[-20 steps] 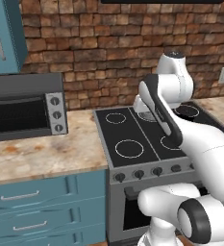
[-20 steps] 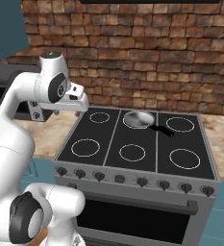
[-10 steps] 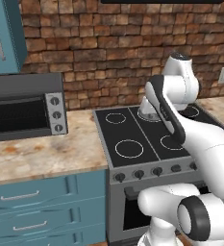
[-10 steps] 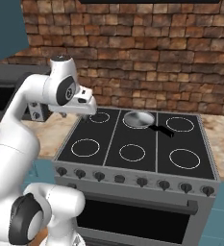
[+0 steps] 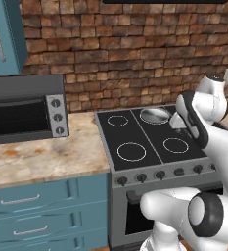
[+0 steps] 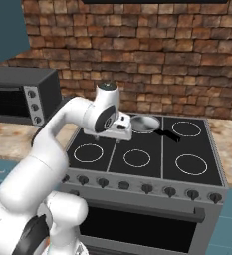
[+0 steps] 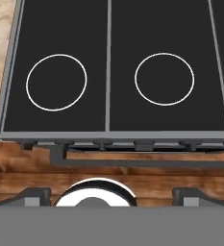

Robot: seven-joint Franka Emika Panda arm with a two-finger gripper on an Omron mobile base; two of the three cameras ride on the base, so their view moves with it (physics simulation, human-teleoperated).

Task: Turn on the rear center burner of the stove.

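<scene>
The stove (image 5: 135, 128) has a black glass top in three panels. A silver pan (image 5: 154, 115) (image 6: 145, 123) sits on the rear center burner and covers it. My gripper (image 6: 121, 133) (image 5: 177, 122) hangs high in front of the stove, well short of the pan and not touching it. In the hand view its fingertips (image 7: 34, 194) stand wide apart with nothing between them, so it is open. Beyond it lie the front left ring (image 7: 56, 81), the front center ring (image 7: 164, 79) and the row of small dark knobs (image 7: 101, 144) (image 6: 147, 188) (image 5: 159, 174).
A black countertop oven (image 5: 25, 110) (image 6: 23, 94) with three knobs stands on the speckled counter (image 5: 47, 157) left of the stove. Blue drawers (image 5: 37, 211) lie below it. The brick wall (image 6: 152, 55) runs behind. The pan's dark handle (image 6: 170, 135) points right.
The arm has swung right, carrying the gripper from beyond the stove's left edge to a point in front of the stove, still well short of the pan. The pan has not moved.
</scene>
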